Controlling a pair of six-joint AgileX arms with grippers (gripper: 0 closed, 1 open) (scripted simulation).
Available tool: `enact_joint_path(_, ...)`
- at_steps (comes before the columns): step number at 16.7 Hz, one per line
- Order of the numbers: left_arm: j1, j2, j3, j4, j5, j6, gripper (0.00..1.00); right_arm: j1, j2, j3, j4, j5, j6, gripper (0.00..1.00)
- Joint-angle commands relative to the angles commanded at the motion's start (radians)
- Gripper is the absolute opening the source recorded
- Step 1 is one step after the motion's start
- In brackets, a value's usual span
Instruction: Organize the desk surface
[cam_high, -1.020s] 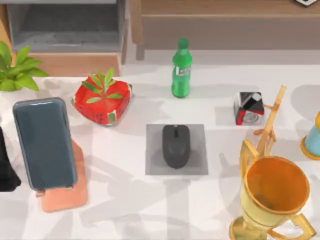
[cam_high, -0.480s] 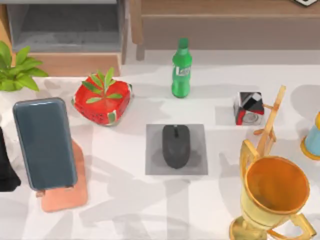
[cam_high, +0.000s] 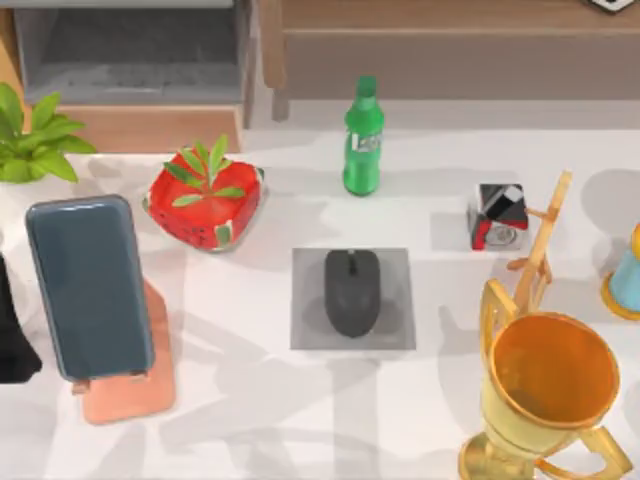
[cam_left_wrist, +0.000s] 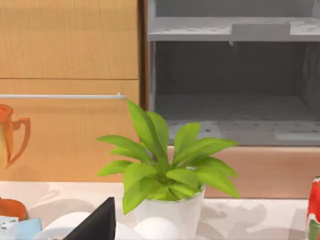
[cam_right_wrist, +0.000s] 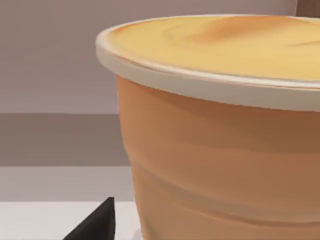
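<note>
The desk surface (cam_high: 250, 400) is a broad white tabletop. At its middle a black mouse (cam_high: 352, 291) lies on a small grey mat (cam_high: 400, 325). A dark phone (cam_high: 88, 285) leans on a pink stand (cam_high: 140, 395) at the left. A black part of my left arm (cam_high: 12, 335) rests at the table's left edge. A dark tip of my left gripper (cam_left_wrist: 97, 225) points toward a leafy plant in a white pot (cam_left_wrist: 167, 212). A dark tip of my right gripper (cam_right_wrist: 95, 222) sits close beside a large tan cup (cam_right_wrist: 225, 150) with a cream rim.
A red watermelon-patterned pot (cam_high: 205, 205), a green bottle (cam_high: 363, 140) and a black, white and red cube (cam_high: 498, 216) stand toward the back. A gold trophy (cam_high: 548, 390) and a wooden stand (cam_high: 540, 250) crowd the front right. A grey shelf unit (cam_high: 130, 50) and wooden furniture (cam_high: 450, 50) lie behind.
</note>
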Motion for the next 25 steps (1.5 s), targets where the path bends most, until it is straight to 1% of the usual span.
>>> enact_joint_path(6,0.000,0.000,0.000,0.000,0.000,0.000,1.00,-0.001,0.006,0.006,0.003,0.001,0.000,1.00)
enact_joint_path(12,0.000,0.000,0.000,0.000,0.000,0.000,1.00,0.032,0.031,0.115,-0.079,0.030,0.000,1.00)
enact_joint_path(16,0.000,0.000,0.000,0.000,0.000,0.000,1.00,0.034,0.033,0.123,-0.085,0.032,0.000,1.00)
enact_joint_path(25,0.000,0.000,0.000,0.000,0.000,0.000,1.00,0.034,0.033,0.123,-0.085,0.032,0.000,0.32)
